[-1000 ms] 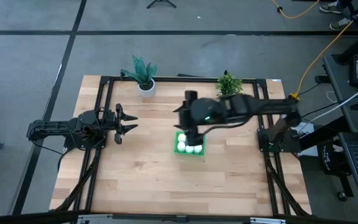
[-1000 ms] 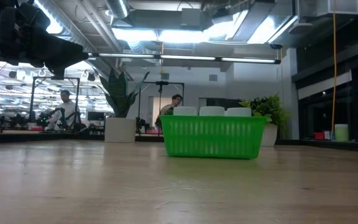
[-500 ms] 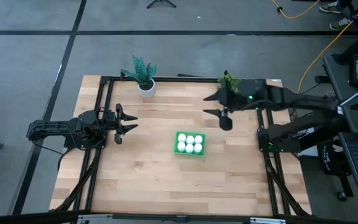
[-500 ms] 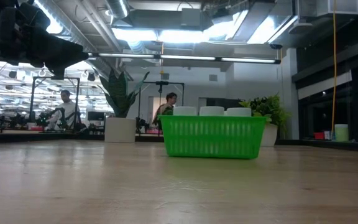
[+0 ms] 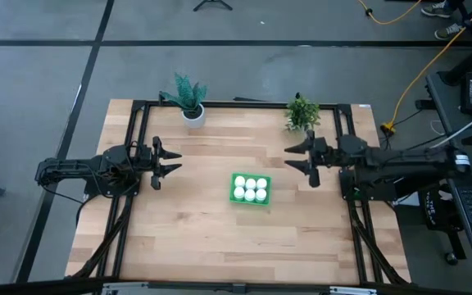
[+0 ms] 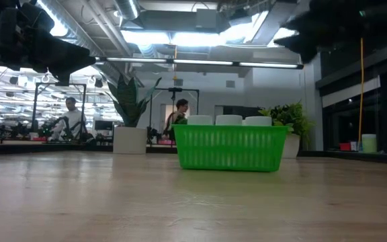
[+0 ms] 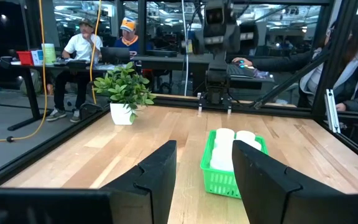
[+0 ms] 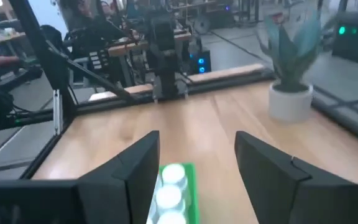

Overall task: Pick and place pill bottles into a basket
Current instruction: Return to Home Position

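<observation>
The green basket (image 5: 251, 190) stands on the table's middle with several white pill bottles (image 5: 251, 189) upright inside; their caps show above its wall in the low view (image 6: 228, 120). My left gripper (image 5: 173, 161) is open and empty at the table's left side, pointing toward the basket (image 7: 232, 167). My right gripper (image 5: 295, 158) is open and empty at the table's right side, to the right of the basket (image 8: 185, 193).
A white-potted plant (image 5: 190, 100) stands at the table's far edge left of centre and a second small plant (image 5: 301, 111) at the far right. Bare wood lies in front of the basket. People sit at desks beyond the table (image 7: 86, 46).
My right gripper has moved away from over the basket, swung toward the far right corner, then drawn back toward the table's right edge, empty and open. The basket and bottles have stayed put. The left arm has kept still.
</observation>
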`<control>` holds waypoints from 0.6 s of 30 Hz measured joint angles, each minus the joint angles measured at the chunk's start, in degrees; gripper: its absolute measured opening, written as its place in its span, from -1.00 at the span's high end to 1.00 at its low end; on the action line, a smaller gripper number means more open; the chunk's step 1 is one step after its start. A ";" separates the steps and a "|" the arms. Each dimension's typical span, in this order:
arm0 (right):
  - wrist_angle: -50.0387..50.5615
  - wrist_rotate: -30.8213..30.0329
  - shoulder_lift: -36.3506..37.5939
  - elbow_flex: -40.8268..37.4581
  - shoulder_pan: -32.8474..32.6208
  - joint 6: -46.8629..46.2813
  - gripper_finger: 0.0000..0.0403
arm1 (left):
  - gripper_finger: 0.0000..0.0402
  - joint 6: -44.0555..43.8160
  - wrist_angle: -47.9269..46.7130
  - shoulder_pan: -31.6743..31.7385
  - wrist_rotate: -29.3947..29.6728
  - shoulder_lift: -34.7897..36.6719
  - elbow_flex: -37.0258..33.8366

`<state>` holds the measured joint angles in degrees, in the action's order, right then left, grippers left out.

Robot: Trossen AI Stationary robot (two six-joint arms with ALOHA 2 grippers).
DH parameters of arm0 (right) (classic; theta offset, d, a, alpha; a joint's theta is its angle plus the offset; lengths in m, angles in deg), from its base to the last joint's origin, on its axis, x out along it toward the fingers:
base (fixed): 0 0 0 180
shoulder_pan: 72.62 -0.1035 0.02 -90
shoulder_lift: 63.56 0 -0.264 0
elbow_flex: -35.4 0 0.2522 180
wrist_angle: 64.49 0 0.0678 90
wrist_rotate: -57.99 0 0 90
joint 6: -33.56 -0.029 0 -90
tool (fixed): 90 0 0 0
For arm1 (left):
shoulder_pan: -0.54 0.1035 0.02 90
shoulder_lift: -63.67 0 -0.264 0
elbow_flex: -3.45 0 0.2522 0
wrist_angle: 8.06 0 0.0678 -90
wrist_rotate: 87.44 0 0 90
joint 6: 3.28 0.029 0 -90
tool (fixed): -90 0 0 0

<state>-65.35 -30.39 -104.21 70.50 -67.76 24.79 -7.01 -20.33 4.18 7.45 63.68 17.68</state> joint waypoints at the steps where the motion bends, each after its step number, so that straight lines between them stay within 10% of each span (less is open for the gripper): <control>1: -1.04 0.01 0.98 -2.14 0.00 -1.14 -0.04 | 0.25 0.00 0.00 0.02 0.00 0.00 0.00; 18: -21.19 3.70 15.01 -20.89 -0.04 -5.89 -0.04 | 0.25 -0.02 0.00 0.01 0.01 0.00 -0.02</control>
<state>-86.54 -26.68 -89.19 49.61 -67.80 18.90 -7.03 -20.33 4.19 7.46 63.68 17.66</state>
